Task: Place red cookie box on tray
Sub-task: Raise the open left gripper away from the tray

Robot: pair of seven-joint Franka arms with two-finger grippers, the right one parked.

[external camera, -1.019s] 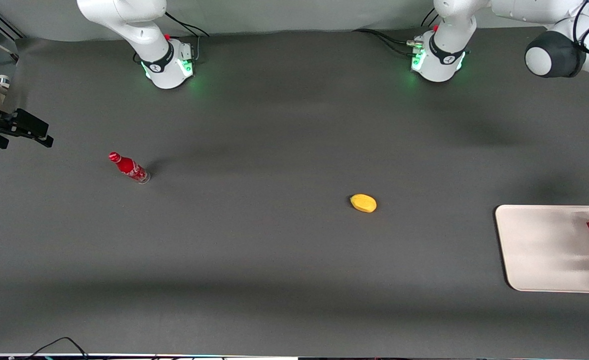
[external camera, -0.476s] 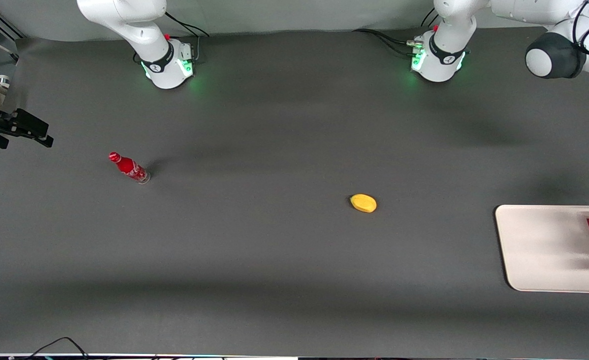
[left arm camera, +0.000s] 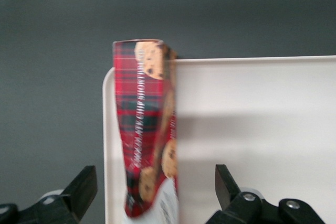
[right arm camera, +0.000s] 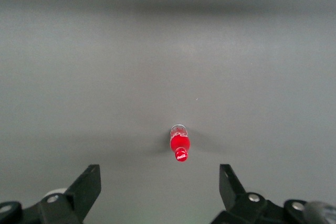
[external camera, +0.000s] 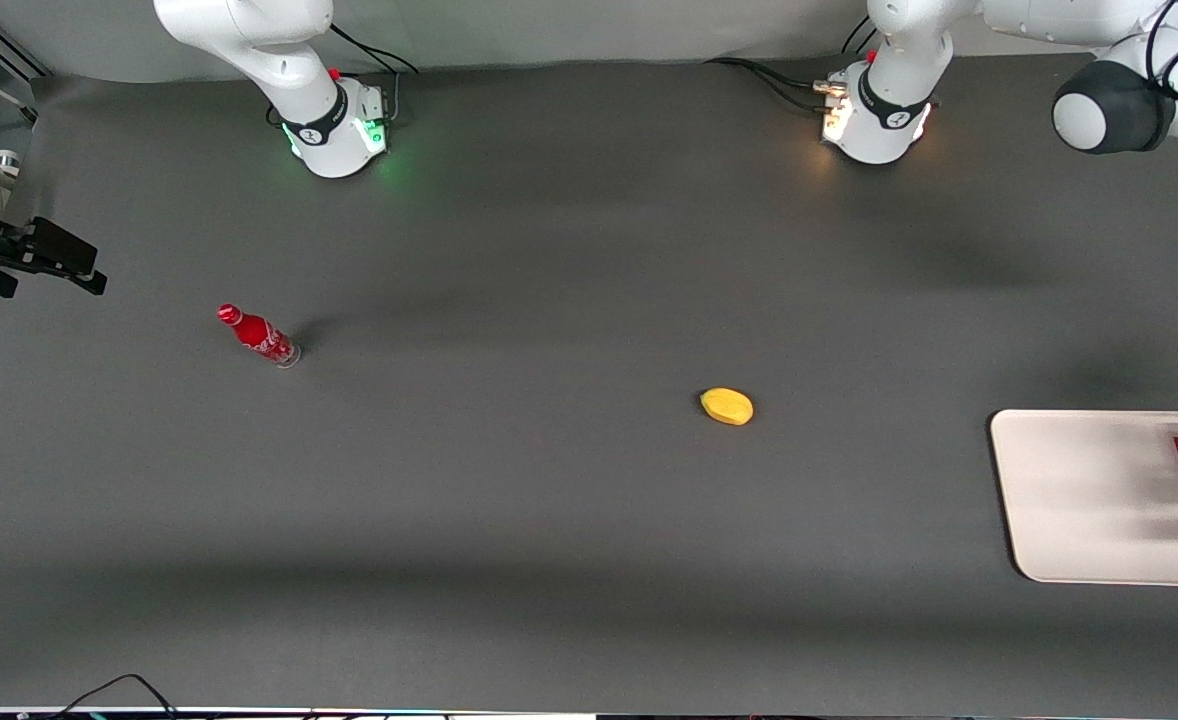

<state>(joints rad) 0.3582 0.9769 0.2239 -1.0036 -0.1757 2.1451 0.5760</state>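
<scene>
One box on the tray edge, end effector spread apart above it.
You have the red cookie box [left arm camera: 147, 129] lying along the cream tray's [left arm camera: 252, 129] rim, nothing else in the tray; the end effector [left arm camera: 155, 192] hangs empty overhead. Judged risk: a nudge could slide the box off onto the bench [external camera: 509, 500].

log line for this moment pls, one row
step: release | gripper: open, above cookie box | cookie box: lying on tray along its edge | others: bottle, yellow fruit on table
</scene>
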